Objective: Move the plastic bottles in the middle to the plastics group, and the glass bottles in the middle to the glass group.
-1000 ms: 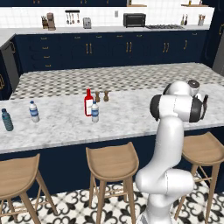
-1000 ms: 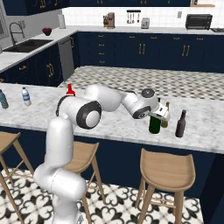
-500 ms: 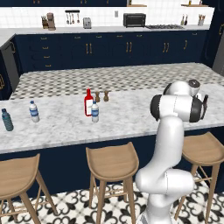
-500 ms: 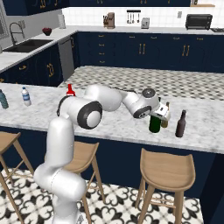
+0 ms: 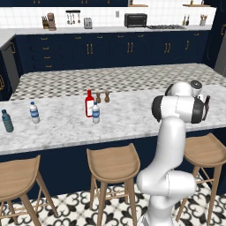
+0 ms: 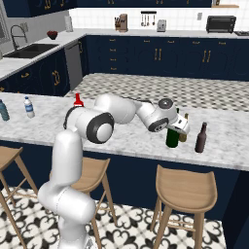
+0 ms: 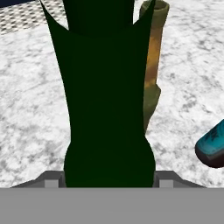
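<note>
Standing on the marble worktop (image 6: 44,124), from the left in the right base view, are a teal bottle (image 6: 3,110) and a clear water bottle (image 6: 29,107) near the far end, well apart from everything else. Next comes the red cap of a red bottle (image 6: 78,100), showing just behind the arm's shoulder. Further right, the arm reaches across to the green wine bottle (image 6: 172,136), which stands upright on the worktop; the fingers (image 6: 176,127) sit at its upper body, one on each side. Seen from the hand, the green bottle fills the gap between the two tips, so they are closed around it. Just behind it stands an olive-amber bottle (image 6: 183,131), almost touching, and a dark brown bottle (image 6: 201,138) stands just beside, to the right.
</note>
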